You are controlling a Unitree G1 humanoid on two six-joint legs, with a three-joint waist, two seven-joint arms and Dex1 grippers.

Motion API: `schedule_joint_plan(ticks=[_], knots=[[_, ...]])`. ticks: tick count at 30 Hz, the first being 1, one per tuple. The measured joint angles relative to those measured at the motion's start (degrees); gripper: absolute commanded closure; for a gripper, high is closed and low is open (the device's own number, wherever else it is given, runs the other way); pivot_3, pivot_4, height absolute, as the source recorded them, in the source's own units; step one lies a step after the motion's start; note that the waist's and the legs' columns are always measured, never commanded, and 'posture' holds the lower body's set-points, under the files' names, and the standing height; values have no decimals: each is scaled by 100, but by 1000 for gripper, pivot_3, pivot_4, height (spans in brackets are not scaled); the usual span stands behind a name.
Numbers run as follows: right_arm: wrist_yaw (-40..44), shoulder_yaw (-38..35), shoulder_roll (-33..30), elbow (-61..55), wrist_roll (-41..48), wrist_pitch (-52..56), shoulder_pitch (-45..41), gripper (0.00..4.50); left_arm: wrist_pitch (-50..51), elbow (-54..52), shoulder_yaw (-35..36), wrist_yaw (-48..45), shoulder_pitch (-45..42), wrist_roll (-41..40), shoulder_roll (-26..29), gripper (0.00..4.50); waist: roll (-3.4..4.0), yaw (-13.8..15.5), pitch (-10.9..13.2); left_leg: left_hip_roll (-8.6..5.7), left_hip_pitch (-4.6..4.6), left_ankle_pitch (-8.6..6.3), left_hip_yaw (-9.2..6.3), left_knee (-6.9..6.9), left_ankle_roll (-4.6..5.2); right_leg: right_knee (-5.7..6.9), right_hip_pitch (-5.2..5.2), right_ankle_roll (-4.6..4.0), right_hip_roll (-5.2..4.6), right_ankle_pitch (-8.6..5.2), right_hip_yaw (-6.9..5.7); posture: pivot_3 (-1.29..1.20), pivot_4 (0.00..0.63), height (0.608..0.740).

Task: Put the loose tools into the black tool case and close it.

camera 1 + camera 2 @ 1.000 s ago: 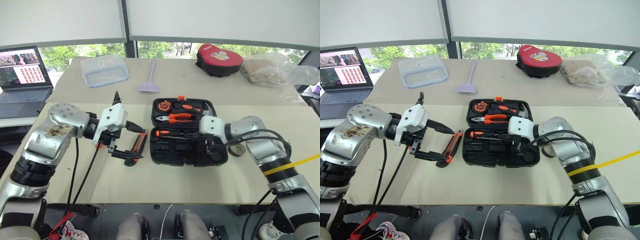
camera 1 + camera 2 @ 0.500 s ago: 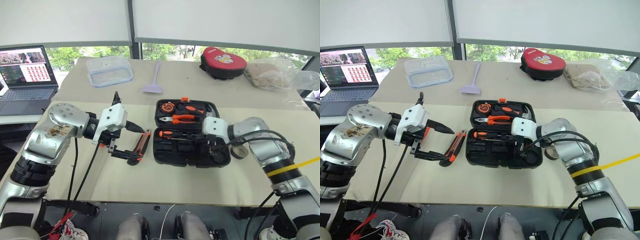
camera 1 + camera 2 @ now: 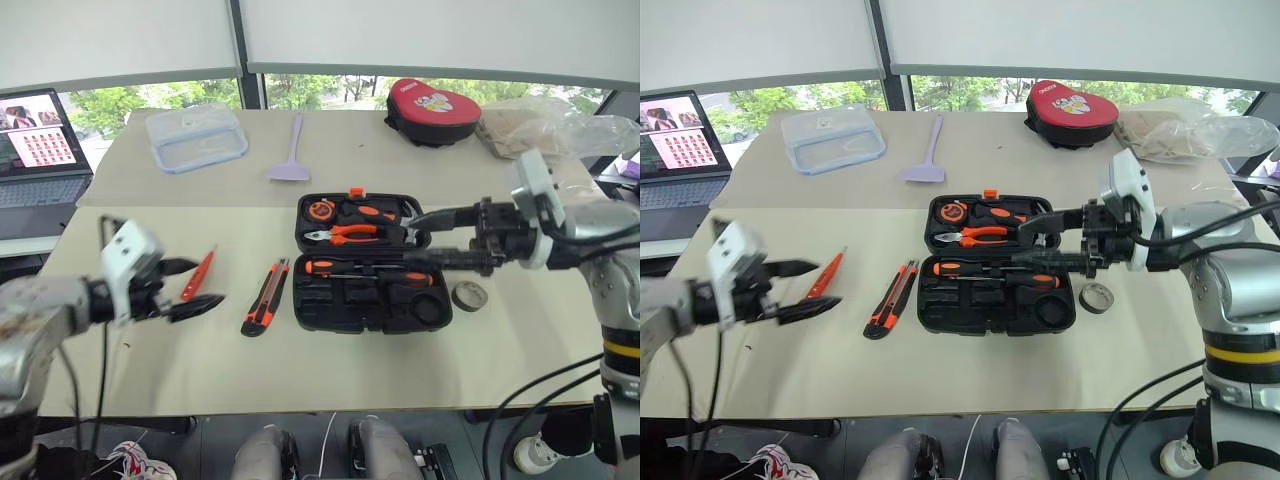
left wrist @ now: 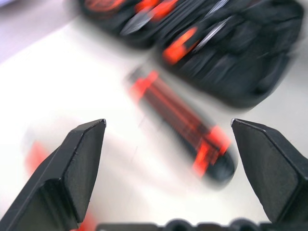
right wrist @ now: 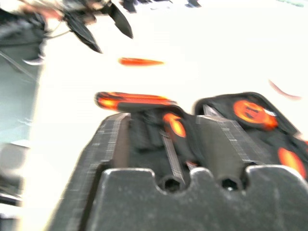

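The black tool case (image 3: 350, 308) lies open mid-table. Pliers, a tape measure and a hammer sit in its far half. Two screwdrivers (image 3: 335, 268) with orange-black handles lie in its near half. The orange-black utility knife (image 3: 265, 297) lies just left of the case, and the small orange tester screwdriver (image 3: 197, 275) lies further left. The grey tape roll (image 3: 468, 295) lies right of the case. My left gripper (image 3: 198, 285) hovers open beside the tester, holding nothing. My right gripper (image 3: 408, 240) hangs open above the case, pointing left, empty.
Along the far side lie a clear lidded box (image 3: 195, 138), a lilac scraper (image 3: 287, 150), a red-and-black pouch (image 3: 432, 100) and a crumpled plastic bag (image 3: 545, 130). A laptop (image 3: 35, 150) stands at the far left.
My right gripper has risen out of the case's near half and opened. My left arm has drawn back to the left, away from the knife. The camera view has also shifted.
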Motion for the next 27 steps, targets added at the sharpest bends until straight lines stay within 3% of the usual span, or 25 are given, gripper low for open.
schedule_joint_plan(ticks=[1,6,11,14,18,21,27], knots=[[-58,-20,-4,-140,146,101,3,18,137,-145,268,109,324,-1,0,0,-2,33,2,-1,1,-1,0,1,-1,-1,3,-1,-4,0,-2,0,150,731],[-212,-35,-58,-570,459,227,153,18,680,-593,825,374,1049,-3,131,0,-8,126,4,-6,3,-28,-1,0,-39,-3,4,-7,-56,3,-15,0,150,731],[-461,8,-37,-762,558,215,326,18,1705,-449,101,1105,112,7,513,0,-6,186,5,-17,4,-30,-4,-1,-44,3,15,-14,-46,9,-38,0,150,731],[-620,10,-11,-814,545,120,438,18,2313,34,-842,1292,-1151,-34,782,0,-9,170,5,-21,12,-28,-5,-1,-44,6,26,-12,-36,9,-45,0,150,731],[-983,134,248,-1061,522,4,702,18,2869,1489,-2663,1385,-3583,160,779,0,-13,175,6,-23,12,-12,-9,2,-40,3,36,-14,-12,11,-48,0,150,731],[-1229,115,342,-1350,572,-5,964,18,2826,2407,-3708,1253,-4530,412,619,0,-12,123,7,-20,12,5,-5,1,-12,1,29,-7,6,5,-37,0,150,731],[-1725,77,424,-1786,752,-4,1211,18,2228,3841,-5069,741,-5278,939,237,0,-16,66,9,-7,5,3,3,2,-22,3,10,-18,23,-1,-31,0,150,731]])
